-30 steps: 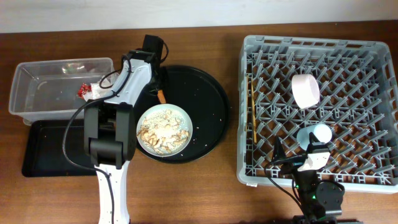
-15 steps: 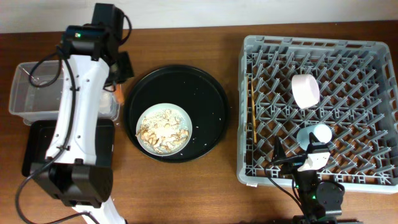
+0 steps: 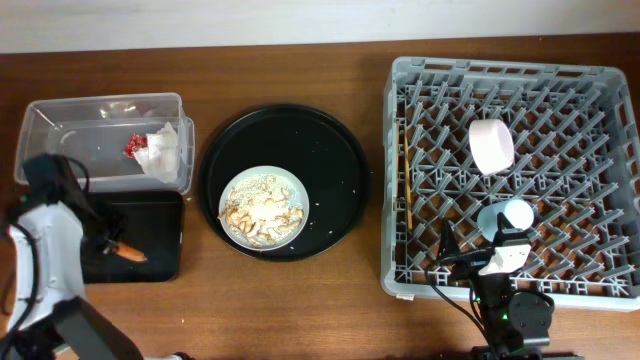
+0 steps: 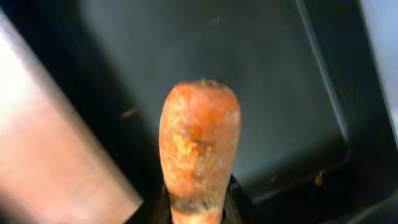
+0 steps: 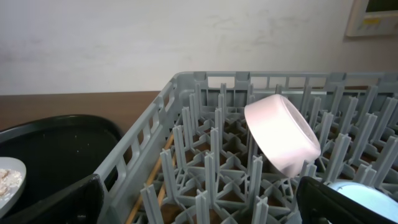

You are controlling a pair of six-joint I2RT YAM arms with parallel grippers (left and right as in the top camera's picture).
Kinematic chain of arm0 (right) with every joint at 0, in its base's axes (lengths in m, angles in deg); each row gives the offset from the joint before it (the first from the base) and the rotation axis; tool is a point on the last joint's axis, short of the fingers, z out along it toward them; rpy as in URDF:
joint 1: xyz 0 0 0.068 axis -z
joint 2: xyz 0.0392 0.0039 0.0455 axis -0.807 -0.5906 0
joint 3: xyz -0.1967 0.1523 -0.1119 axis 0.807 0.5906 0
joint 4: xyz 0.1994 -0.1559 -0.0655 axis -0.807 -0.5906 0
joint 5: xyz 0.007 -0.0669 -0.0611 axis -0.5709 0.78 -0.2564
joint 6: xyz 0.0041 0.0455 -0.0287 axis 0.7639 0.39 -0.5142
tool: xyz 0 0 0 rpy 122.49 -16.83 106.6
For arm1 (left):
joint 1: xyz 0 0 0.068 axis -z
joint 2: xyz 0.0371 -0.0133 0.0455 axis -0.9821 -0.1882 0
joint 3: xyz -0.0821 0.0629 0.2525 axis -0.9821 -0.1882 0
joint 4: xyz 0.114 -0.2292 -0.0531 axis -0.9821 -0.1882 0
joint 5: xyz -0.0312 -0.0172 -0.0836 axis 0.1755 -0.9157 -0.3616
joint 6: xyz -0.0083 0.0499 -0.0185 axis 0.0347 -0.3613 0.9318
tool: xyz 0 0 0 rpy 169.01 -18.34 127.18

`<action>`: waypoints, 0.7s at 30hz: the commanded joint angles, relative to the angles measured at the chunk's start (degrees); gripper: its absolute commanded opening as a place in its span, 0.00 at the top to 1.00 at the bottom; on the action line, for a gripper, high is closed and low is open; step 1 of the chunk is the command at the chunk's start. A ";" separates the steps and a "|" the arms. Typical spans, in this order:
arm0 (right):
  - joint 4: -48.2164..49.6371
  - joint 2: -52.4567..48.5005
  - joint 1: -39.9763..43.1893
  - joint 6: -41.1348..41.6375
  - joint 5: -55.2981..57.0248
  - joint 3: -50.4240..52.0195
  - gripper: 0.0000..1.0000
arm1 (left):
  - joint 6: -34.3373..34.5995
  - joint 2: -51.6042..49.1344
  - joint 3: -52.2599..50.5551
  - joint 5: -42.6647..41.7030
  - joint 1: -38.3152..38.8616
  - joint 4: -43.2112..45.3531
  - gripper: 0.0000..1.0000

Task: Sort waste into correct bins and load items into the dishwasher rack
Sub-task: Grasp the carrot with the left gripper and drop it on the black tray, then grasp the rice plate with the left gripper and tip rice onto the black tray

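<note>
My left gripper [image 3: 112, 247] is shut on the small orange carrot over the shallow black tray [image 3: 160, 262]. In the left wrist view the piece [image 4: 199, 143] sticks out of the jaws [image 4: 199, 213] above the tray floor [image 4: 261, 74]. The clear tub [image 3: 60, 170] holds the red wrapper [image 3: 133, 146] and the white napkin [image 3: 162, 152]. The white plate [image 3: 263, 207] carries rice scraps. The grey rack [image 3: 400, 270] holds the white bowl [image 3: 491, 145], the blue cup [image 3: 512, 214] and the chopsticks [image 3: 403, 170]. My right gripper [image 3: 497, 262] is open and empty at the rack's near edge.
The plate sits in a large round black tray [image 3: 330, 150] between the bins and the rack. The right wrist view shows the bowl [image 5: 283, 134] tilted on pegs, the cup [image 5: 367, 199], the chopsticks [image 5: 166, 177] and the rack wall [image 5: 134, 162].
My left arm took the carrot from the round tray, swung left past the tub and now holds it over the shallow black tray. The right arm has not moved.
</note>
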 commanded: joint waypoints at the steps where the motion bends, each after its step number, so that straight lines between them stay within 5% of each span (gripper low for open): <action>1: -0.15 0.37 0.33 -0.35 -0.63 0.42 0.02 | 0.63 0.72 -5.29 -8.50 -0.66 6.88 0.21; 5: -0.15 0.37 0.31 -0.35 -0.63 0.42 0.02 | -6.27 4.74 1.31 -20.46 1.46 5.79 0.15; 7: -0.15 0.37 0.33 -0.35 -0.61 0.42 0.02 | -13.46 7.63 4.96 -21.53 10.47 6.16 0.16; 12: -0.15 0.37 0.33 -0.35 -0.63 0.42 0.02 | -33.03 3.87 5.38 -15.10 42.36 14.05 0.39; 16: -0.15 0.37 0.33 -0.35 -0.63 0.42 0.02 | -32.96 -5.20 5.38 -3.08 61.61 16.39 0.53; 18: -0.15 0.37 0.31 -0.35 -0.63 0.42 0.02 | -27.96 -9.68 5.38 -2.08 63.87 16.41 0.65; 21: -0.15 0.37 0.31 -0.35 -0.63 0.42 0.02 | -24.02 -15.10 5.38 3.63 63.95 16.46 0.65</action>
